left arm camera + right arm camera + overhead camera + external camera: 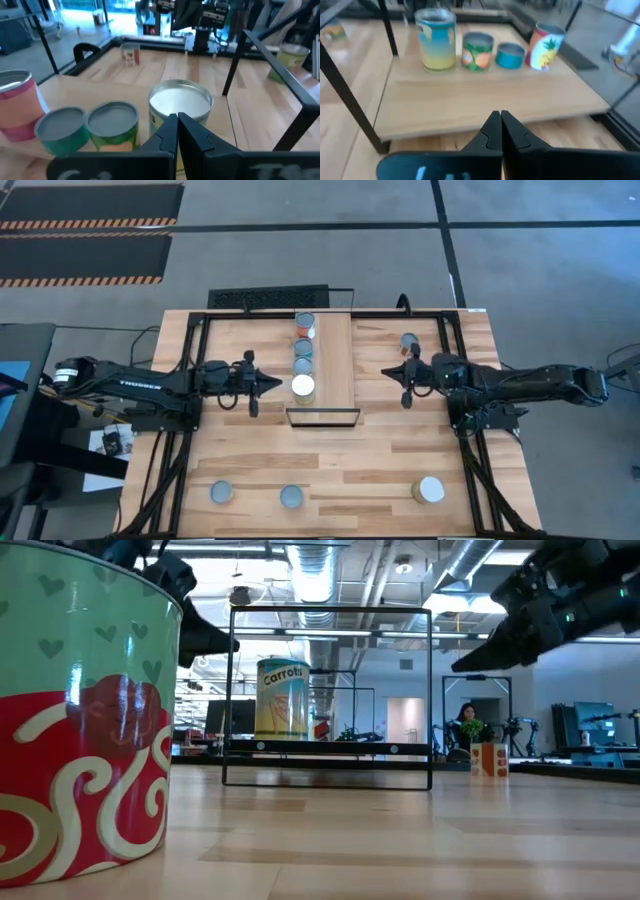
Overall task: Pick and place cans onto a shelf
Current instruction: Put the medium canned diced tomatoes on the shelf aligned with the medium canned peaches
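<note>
Cans [303,358] on the shelf [333,360] look rigid, smooth, light; grasp mid-wall. Left gripper [276,384] and right gripper [386,375] flank the shelf, fingers closed, empty.

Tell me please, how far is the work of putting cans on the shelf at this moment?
About half done. Four cans stand in a row along one edge of the shelf. Nothing is in hand: the left gripper hovers shut beside the white-lidded can, and the right gripper hovers shut on the shelf's other side. Four are left on the table: one by the right arm and three along the near edge.
</note>
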Controlling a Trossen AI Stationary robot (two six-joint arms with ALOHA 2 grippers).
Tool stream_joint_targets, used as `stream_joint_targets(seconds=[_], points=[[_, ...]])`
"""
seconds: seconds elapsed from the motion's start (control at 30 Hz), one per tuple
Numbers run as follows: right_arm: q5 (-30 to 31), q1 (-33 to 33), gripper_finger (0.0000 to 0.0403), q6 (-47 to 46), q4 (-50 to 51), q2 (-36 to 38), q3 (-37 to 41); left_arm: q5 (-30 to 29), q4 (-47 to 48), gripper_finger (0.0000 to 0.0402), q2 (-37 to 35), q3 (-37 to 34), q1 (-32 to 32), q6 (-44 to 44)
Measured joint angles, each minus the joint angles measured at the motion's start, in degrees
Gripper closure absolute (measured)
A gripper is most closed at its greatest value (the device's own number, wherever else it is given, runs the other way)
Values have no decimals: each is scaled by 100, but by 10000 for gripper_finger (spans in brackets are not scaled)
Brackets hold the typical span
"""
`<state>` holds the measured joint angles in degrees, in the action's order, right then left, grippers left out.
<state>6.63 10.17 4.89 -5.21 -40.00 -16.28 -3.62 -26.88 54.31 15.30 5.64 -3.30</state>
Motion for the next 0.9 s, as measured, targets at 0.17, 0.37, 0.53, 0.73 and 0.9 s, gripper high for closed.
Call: stream_joint_targets(seconds=[0.17, 0.37, 0.53, 0.73, 0.9], points=[[561, 33, 395, -284, 2372, -75, -1083, 75, -1502, 401, -3, -769, 11, -53], [834, 748, 352, -386, 3400, -301, -1490, 28, -2051, 401, -1, -1194, 23, -213], [746, 1696, 298, -402, 3446, -678, -1512, -33, -2035, 401, -1, -1192, 23, -13], [392, 2671, 232, -399, 3409, -1447, -1512, -73, -2004, 401, 1, -1192, 21, 123], [383, 3112, 197, -91, 3017, -2134, -1514, -89, -1965, 401, 1, -1192, 21, 232]])
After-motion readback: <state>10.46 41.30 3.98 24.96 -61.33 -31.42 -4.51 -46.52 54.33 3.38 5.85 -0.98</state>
